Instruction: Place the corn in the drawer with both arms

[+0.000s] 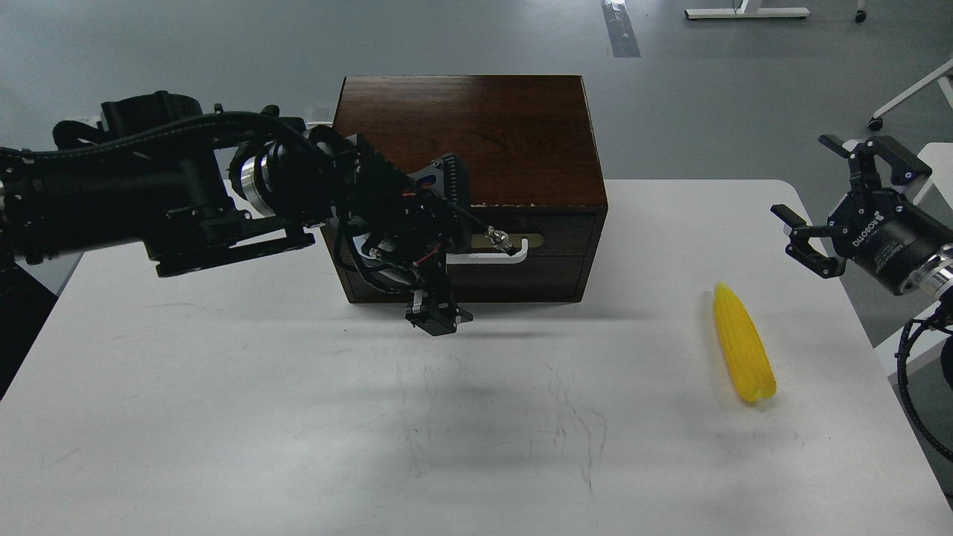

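So the drawer in the brown wooden box looks closed at this point, front flush with the box, and the left gripper is parked right in front of it at the white bar handle. It's a dark tangle of fingers from this angle: one finger hangs down toward the table and another part points right along the handle, but I honestly can't tell whether it has hooked or clamped the handle, or whether the fingers are spread or pressed together. My guess is it's there to pull the drawer open, since nothing can go in until that happens.

The corn is lying flat on the table, well off to the right of the box and a bit nearer, pointy end facing away, nothing touching it. The right gripper hovers above the far right edge of the table with its fingers spread wide, holding nothing. It's near the corn but clearly apart from it, probably waiting for the drawer so it can grab and drop it in.
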### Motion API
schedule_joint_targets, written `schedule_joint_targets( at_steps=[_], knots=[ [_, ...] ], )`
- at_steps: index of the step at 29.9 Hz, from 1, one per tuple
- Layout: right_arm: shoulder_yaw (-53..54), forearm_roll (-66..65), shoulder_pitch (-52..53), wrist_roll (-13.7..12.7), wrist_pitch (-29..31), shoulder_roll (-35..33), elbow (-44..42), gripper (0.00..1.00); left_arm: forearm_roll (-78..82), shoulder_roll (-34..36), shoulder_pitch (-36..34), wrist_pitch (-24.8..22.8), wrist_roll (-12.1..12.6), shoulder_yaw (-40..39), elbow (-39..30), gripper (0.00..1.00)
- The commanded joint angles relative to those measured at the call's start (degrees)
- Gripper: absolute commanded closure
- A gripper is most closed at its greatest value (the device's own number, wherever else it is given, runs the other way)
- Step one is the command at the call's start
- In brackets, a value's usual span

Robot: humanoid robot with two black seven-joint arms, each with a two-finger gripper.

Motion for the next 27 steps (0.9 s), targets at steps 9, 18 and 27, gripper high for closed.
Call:
schedule_joint_targets(
  at_steps=[9, 18, 27],
  knots=[
    [0.0, 0.0, 0.0, 0.0, 0.0, 0.0, 0.0, 0.0, 0.0, -0.4, 0.0, 0.0, 0.0, 0.0, 0.1, 0.02],
    [0.0, 0.0, 0.0, 0.0, 0.0, 0.0, 0.0, 0.0, 0.0, -1.1, 0.0, 0.0, 0.0, 0.8, 0.9, 0.02],
    [-0.1, 0.0, -0.1, 0.0, 0.0, 0.0, 0.0, 0.0, 0.0, -1.1, 0.2, 0.0, 0.0, 0.9, 0.9, 0.02]
  ],
)
